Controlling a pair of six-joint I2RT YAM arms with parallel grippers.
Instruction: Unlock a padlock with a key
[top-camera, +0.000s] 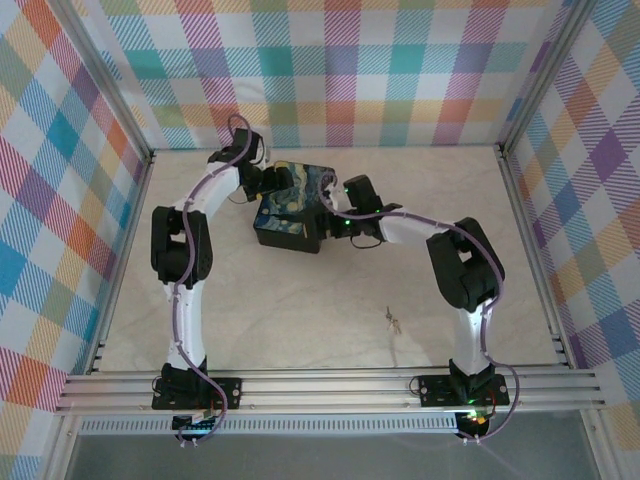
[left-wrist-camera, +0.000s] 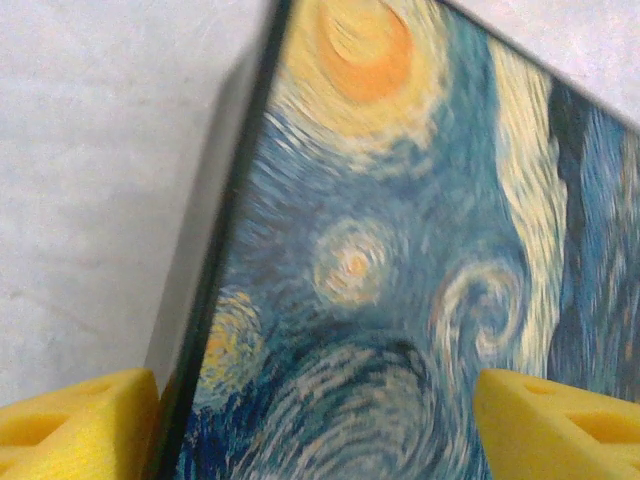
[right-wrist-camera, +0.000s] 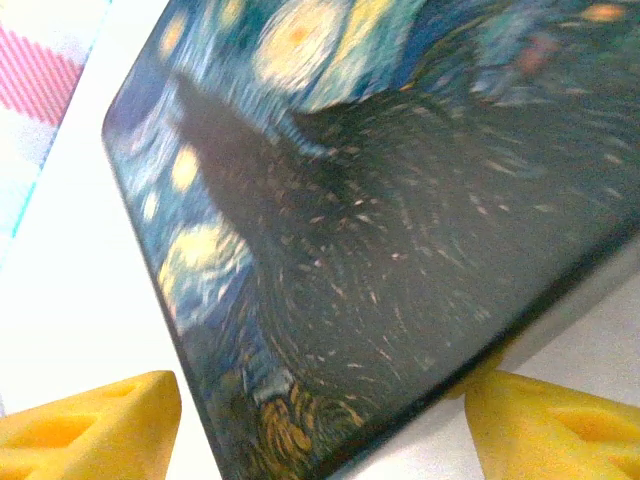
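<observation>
The key (top-camera: 390, 320) is a tiny grey sliver lying alone on the pale table, in front of the right arm. The padlock is hidden. Both grippers are at the dark tin with the starry-night lid (top-camera: 290, 205). My left gripper (top-camera: 268, 186) is at the tin's far left side and stands open: one yellow fingertip (left-wrist-camera: 70, 432) is outside the lid's left edge, the other (left-wrist-camera: 565, 430) is over the lid (left-wrist-camera: 400, 260). My right gripper (top-camera: 335, 216) is open astride the tin's right corner (right-wrist-camera: 330, 300), its fingertips (right-wrist-camera: 90, 425) on either side.
The tin stands at the back middle of the table (top-camera: 300, 310). Plaid walls and aluminium rails (top-camera: 330, 385) enclose the workspace on all sides. The key lies well apart from the tin, towards the front right.
</observation>
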